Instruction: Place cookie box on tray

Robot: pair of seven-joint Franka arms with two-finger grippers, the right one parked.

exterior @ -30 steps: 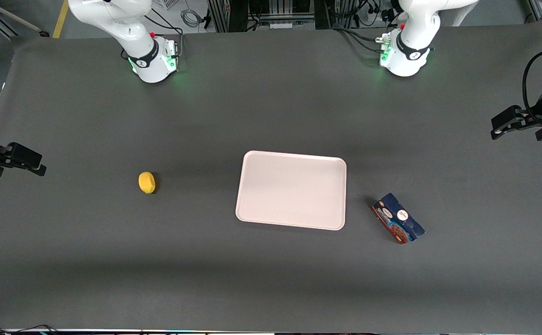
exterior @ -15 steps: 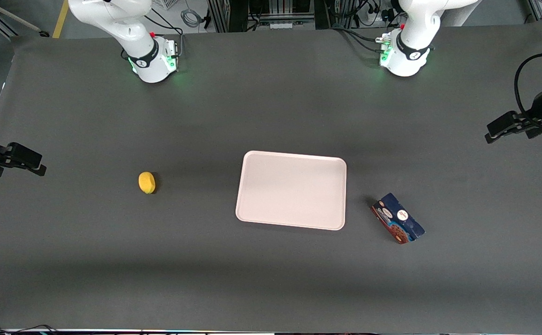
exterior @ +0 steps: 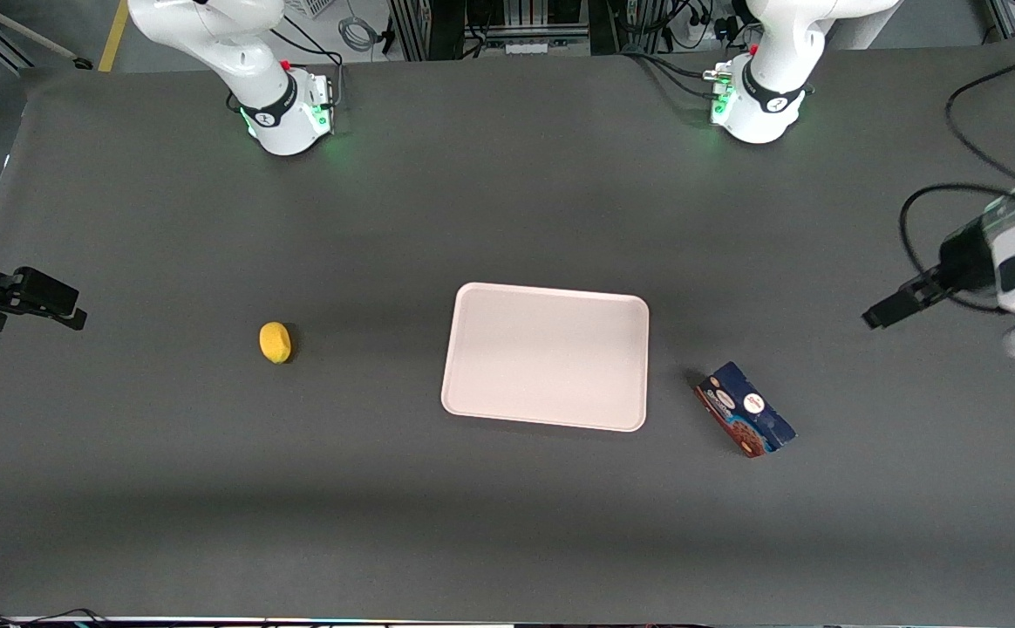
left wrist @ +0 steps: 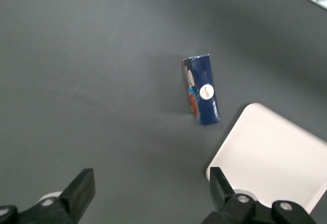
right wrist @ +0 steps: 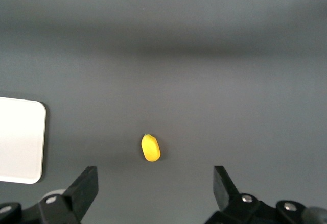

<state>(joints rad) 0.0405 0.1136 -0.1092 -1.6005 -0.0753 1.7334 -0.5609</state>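
Note:
The cookie box (exterior: 745,410) is a small navy carton lying flat on the dark table, beside the tray's short edge on the side toward the working arm's end. Its white round logo faces up in the left wrist view, where the cookie box (left wrist: 202,89) lies close to a corner of the tray (left wrist: 276,157). The tray (exterior: 547,356), pale pinkish-white, sits bare at mid-table. My gripper (exterior: 884,312) hangs above the table toward the working arm's end, farther from the front camera than the box and well apart from it. The gripper (left wrist: 152,183) is open with nothing between its fingers.
A small yellow lemon-like object (exterior: 275,342) lies on the table toward the parked arm's end, well apart from the tray; the yellow object (right wrist: 150,148) also shows in the right wrist view. Both arm bases stand along the table edge farthest from the front camera.
My gripper has swung in from the table's end toward the cookie box, coming nearer to the front camera, and the wrist has turned. The box, tray and yellow object have not moved.

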